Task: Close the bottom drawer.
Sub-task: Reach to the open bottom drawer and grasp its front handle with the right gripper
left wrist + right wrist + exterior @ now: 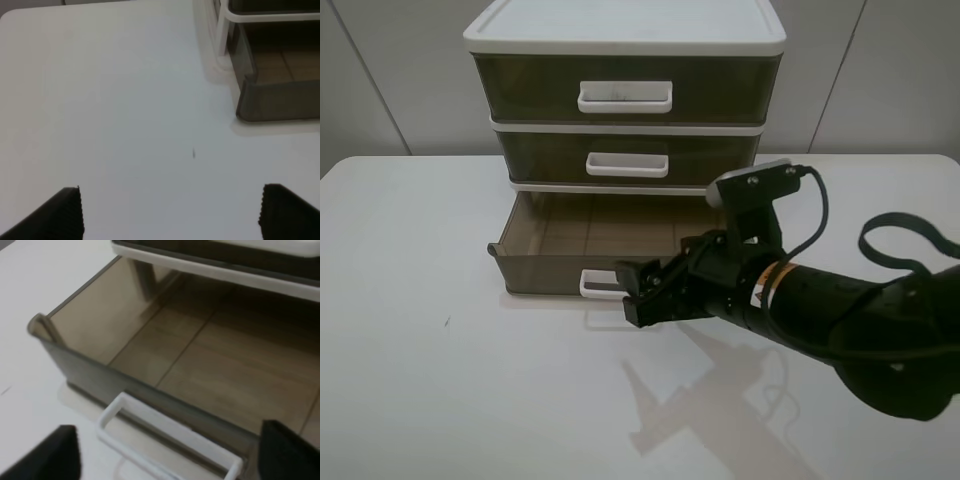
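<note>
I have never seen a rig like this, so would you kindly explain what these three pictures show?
It is a robot with two arms, each ending in a two-fingered gripper. One picture looks down from a high camera. The other two come from cameras on the left and right wrists. On the white table stands a small cabinet with three drawers. The bottom drawer is pulled out, and what shows of its inside is empty. The right gripper is open just in front of that drawer's white handle, not clamped on it. The left gripper is open above the table, well back from the drawer. Nothing is held.
</note>
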Motion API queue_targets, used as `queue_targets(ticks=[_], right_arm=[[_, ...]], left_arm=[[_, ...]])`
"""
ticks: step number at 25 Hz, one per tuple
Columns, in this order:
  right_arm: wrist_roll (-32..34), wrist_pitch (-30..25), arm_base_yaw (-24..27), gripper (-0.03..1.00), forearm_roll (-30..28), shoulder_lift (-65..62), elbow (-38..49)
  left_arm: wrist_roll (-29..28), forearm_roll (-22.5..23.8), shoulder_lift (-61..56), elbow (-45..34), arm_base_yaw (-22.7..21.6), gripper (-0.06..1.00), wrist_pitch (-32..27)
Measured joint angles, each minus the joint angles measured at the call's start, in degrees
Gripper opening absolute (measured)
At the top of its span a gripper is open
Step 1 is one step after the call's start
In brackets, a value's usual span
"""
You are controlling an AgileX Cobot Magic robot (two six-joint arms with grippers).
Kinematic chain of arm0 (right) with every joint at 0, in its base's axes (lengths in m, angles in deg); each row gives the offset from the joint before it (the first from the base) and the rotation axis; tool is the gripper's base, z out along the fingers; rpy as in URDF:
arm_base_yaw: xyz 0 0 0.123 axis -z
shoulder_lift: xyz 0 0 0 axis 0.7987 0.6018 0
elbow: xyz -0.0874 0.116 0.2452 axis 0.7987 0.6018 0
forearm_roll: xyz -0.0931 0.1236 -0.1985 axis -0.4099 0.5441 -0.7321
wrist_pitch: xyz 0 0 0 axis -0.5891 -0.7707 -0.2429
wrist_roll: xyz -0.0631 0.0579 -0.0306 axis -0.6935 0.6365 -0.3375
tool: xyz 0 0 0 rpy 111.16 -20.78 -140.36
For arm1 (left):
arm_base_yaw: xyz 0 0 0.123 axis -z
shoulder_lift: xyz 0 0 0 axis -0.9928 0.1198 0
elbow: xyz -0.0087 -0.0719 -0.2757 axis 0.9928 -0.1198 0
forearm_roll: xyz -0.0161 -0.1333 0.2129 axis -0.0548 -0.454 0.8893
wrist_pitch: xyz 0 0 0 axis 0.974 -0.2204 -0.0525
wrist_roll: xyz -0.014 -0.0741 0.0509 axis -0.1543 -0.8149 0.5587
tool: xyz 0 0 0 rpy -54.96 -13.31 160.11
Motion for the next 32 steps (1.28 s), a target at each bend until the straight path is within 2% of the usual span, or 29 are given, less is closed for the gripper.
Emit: queue_targets(ticks=[3, 5, 7, 10, 13, 32], right_arm=[[0.0, 2.0, 0.0, 0.24, 2.2, 2.6, 0.0], [0.0, 4.0, 0.0, 0.10, 1.9, 4.4, 0.0], [0.0, 8.8, -0.6, 0.04, 0.6, 7.5, -0.1], [0.0, 14.1, -1.3, 0.03, 0.7, 10.7, -0.2], [0.0, 16.7, -1.3, 0.03, 2.5, 13.9, -1.2], [0.0, 17.6, -1.3, 0.02, 2.3, 23.3, -8.4]], left_arm=[[0.0, 0.0, 0.0, 0.0, 0.0, 0.72, 0.0], [0.0, 0.0, 0.0, 0.0, 0.0, 0.72, 0.0], [0.0, 0.0, 0.0, 0.0, 0.0, 0.72, 0.0], [0.0, 0.0, 0.0, 0.0, 0.0, 0.72, 0.0], [0.0, 0.0, 0.0, 0.0, 0.0, 0.72, 0.0], [0.0, 0.0, 0.0, 0.0, 0.0, 0.72, 0.0]])
